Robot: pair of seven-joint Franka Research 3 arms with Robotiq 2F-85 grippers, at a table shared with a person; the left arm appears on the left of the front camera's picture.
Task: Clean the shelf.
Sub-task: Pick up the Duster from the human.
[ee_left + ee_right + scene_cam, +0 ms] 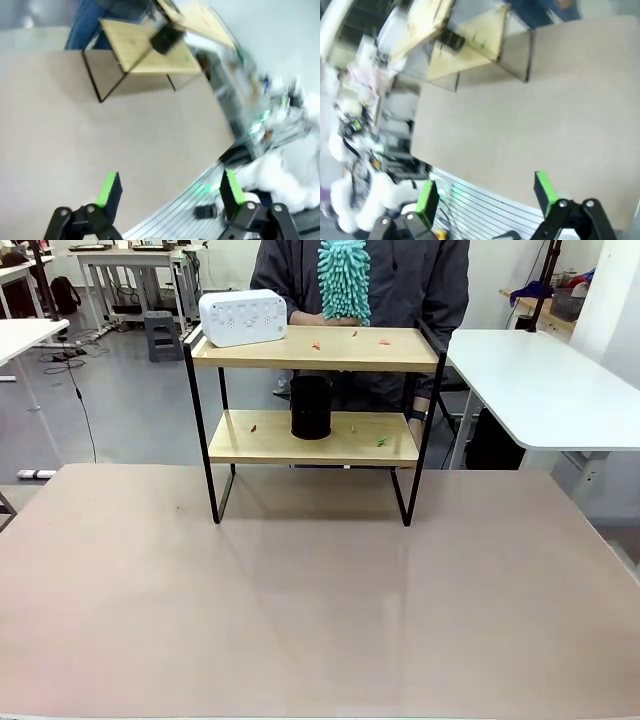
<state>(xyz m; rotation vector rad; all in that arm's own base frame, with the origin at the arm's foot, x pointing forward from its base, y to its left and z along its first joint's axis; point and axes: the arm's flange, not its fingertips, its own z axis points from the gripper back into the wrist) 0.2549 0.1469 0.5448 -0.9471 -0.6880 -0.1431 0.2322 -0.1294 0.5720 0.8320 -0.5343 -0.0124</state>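
Observation:
The shelf [310,438] stands at the far middle of the brown table, two light wooden boards in a thin black frame. A white box [242,317] sits on its top board at the left, and a black cylinder [311,407] stands on the lower board. Small coloured scraps [316,344] lie scattered on both boards. Behind it a person holds a teal fluffy duster [345,280] just above the top board. My left gripper [169,192] is open over the table's near edge, far from the shelf [150,47]. My right gripper [486,195] is open too, with the shelf [465,45] far off.
The brown table [320,590] spreads wide in front of the shelf. A white table [545,390] stands at the far right and another at the far left [25,335]. Both wrist views are blurred.

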